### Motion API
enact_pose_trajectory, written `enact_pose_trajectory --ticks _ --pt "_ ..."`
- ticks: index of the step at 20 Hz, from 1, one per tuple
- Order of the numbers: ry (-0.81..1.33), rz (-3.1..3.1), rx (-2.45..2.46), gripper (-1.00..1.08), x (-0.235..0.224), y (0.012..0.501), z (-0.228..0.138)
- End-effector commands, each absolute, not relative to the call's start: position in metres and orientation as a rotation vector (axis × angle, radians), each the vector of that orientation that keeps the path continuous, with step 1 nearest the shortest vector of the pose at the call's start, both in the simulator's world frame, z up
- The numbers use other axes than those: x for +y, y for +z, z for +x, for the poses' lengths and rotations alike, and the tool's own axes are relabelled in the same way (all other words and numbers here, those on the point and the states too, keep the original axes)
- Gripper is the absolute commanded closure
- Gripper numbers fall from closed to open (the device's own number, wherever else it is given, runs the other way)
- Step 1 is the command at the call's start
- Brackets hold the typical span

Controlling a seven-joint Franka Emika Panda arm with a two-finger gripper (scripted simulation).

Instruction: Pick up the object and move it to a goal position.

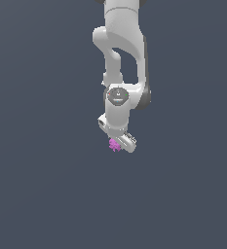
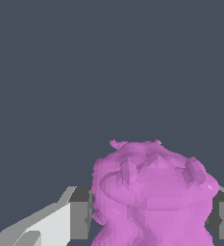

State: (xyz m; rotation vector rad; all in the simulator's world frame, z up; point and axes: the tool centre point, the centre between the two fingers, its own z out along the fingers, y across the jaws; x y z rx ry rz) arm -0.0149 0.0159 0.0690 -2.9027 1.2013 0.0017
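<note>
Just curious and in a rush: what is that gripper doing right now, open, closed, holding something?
Gripper: closed on the pink lumpy object, which sits between its fingers.

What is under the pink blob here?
Nothing visible: behind the pink blob is only plain dark background. It sits between the pincer fingers. The contact faces are covered by the blob.

A plain, flat dark slate-grey background (image 1: 42,185) fills both views, with nothing else distinguishable in it.
</note>
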Motion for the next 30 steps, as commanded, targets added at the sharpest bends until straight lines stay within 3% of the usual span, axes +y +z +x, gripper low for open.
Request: enact_pose_trajectory --ticks 1,18,30 --pt "0.000 -2.902 1.200 1.08 0.022 0.085 -0.017" --pt "-0.001 -2.903 1.203 1.08 0.080 0.242 -0.041" --pt "0.000 -2.903 1.201 1.08 0.096 0.283 -0.044"
